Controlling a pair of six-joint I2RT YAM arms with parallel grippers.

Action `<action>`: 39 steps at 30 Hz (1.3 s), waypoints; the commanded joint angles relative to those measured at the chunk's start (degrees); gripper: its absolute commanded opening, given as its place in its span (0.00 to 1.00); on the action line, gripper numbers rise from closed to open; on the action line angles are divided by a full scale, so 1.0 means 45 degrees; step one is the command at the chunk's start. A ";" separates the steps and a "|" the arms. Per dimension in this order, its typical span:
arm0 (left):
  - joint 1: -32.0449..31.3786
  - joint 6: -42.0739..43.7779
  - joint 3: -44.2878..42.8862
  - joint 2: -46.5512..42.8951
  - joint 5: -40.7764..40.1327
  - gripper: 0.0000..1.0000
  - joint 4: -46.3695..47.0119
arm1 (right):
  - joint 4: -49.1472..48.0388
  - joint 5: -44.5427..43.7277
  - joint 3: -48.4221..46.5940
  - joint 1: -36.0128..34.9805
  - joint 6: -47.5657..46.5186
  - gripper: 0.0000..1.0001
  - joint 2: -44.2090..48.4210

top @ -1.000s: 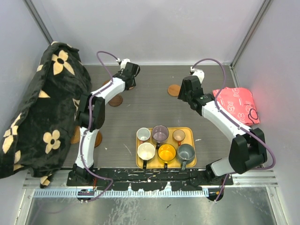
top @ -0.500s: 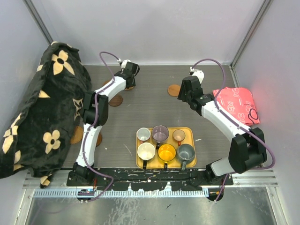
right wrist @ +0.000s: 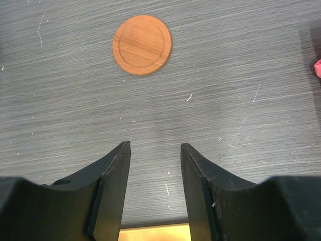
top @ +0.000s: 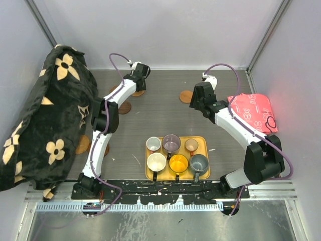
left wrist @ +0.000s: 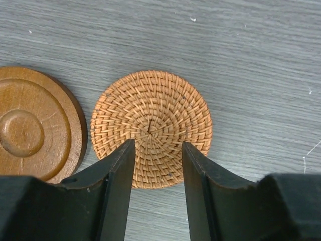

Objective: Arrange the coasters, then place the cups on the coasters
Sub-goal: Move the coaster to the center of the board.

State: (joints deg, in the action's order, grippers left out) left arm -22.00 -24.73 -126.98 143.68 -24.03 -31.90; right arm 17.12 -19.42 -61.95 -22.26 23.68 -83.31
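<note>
Six cups stand on the yellow tray (top: 205,150): a small white one (top: 153,144), a purple-grey one (top: 171,142), a small brown one (top: 191,145), a cream one (top: 157,162), an orange-yellow one (top: 178,163) and a grey-green one (top: 199,162). My left gripper (left wrist: 157,145) hovers open over a woven round coaster (left wrist: 150,120), with a ringed brown wooden coaster (left wrist: 35,125) beside it. In the top view the left gripper (top: 139,74) reaches to the table's far side. My right gripper (right wrist: 155,145) is open and empty, short of an orange-brown coaster (right wrist: 142,45) (top: 186,96).
A dark brown coaster (top: 124,107) lies by the left arm. Two more coasters (top: 83,144) (top: 105,149) sit at the edge of a black flowered blanket (top: 45,115) on the left. A red cloth (top: 251,111) lies at the right. Walls close in the back and sides.
The left arm has stretched a little farther back and to the right, bringing its gripper over the woven coaster. The right arm has hardly moved.
</note>
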 commanded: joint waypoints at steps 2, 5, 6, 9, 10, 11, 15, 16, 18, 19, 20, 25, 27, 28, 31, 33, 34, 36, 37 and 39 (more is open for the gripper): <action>0.0064 0.0126 -0.0779 0.0301 0.0257 0.44 -0.1026 | -0.0661 0.0120 -0.0032 0.0016 -0.0087 0.50 0.0185; 0.0063 0.0051 -0.0785 0.0276 0.0637 0.43 -0.1285 | -0.0661 0.0178 -0.0035 0.0021 -0.0087 0.50 0.0296; 0.0064 0.0015 -0.0801 0.0244 0.0766 0.43 -0.1392 | -0.0661 0.0192 -0.0031 0.0010 -0.0087 0.50 0.0350; 0.0041 -0.0125 -0.0811 0.0178 0.1063 0.42 -0.1737 | -0.0661 0.0196 0.0029 0.0013 -0.0087 0.50 0.0505; 0.0040 -0.0212 -0.0733 0.0149 0.1295 0.41 -0.1861 | -0.0661 0.0195 0.0048 0.0024 -0.0087 0.50 0.0549; 0.0003 -0.0293 -0.0660 0.0094 0.1441 0.41 -0.1991 | -0.0666 0.0194 0.0075 0.0025 -0.0084 0.50 0.0603; -0.0317 -0.0305 0.0201 -0.0289 0.1536 0.41 -0.2155 | -0.0680 0.0222 0.0096 0.0025 -0.0031 0.51 0.0764; -0.0415 -0.0315 0.0406 -0.0398 0.1547 0.41 -0.2209 | -0.0680 0.0247 0.0081 0.0025 -0.0029 0.51 0.0804; -0.0622 -0.0513 0.0925 -0.0668 0.1717 0.40 -0.2239 | -0.0626 0.0252 0.0065 0.0033 -0.0001 0.51 0.0954; -0.0744 -0.0578 0.1251 -0.0922 0.1843 0.40 -0.2141 | -0.0608 0.0211 0.0058 0.0016 0.0019 0.51 0.1037; -0.0889 -0.0661 0.1624 -0.1114 0.1895 0.39 -0.2046 | -0.0571 0.0197 0.0057 0.0031 0.0039 0.50 0.1133; -0.1927 -0.0838 0.2738 -0.1945 0.1842 0.39 -0.1914 | -0.0402 -0.0135 0.0110 0.0041 0.0155 0.51 0.1679; -0.2412 -0.0914 0.3062 -0.2176 0.1806 0.40 -0.1897 | -0.0280 -0.0303 0.0117 0.0045 0.0193 0.51 0.1923; -0.2657 -0.0969 0.3235 -0.2259 0.1788 0.40 -0.1886 | -0.0203 -0.0371 0.0115 0.0057 0.0204 0.50 0.2015; -0.3366 -0.1245 0.3699 -0.2513 0.2003 0.40 -0.1828 | 0.0021 -0.0676 0.0163 0.0095 0.0273 0.51 0.2433; -0.3860 -0.1328 0.4008 -0.2599 0.2077 0.40 -0.1704 | 0.0272 -0.0982 0.0220 0.0200 0.0308 0.51 0.2734; -0.4103 -0.1365 0.4066 -0.2625 0.2083 0.40 -0.1666 | 0.0352 -0.1159 0.0260 0.0242 0.0331 0.51 0.2903; -0.4601 -0.1491 0.4055 -0.2578 0.2163 0.40 -0.1661 | 0.0392 -0.1493 0.0420 0.0333 0.0323 0.51 0.3311; -0.4833 -0.1510 0.4015 -0.2520 0.2214 0.40 -0.1651 | 0.0393 -0.1625 0.0505 0.0369 0.0338 0.51 0.3507; -0.5246 -0.1614 0.3867 -0.2382 0.2267 0.40 -0.1633 | 0.0394 -0.1754 0.0663 0.0507 0.0395 0.51 0.3796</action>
State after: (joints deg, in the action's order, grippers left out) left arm -42.26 -30.61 -110.19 132.94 -16.99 -36.88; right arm 19.25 -23.46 -59.66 -21.02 24.38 -70.28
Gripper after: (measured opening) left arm 0.397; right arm 0.508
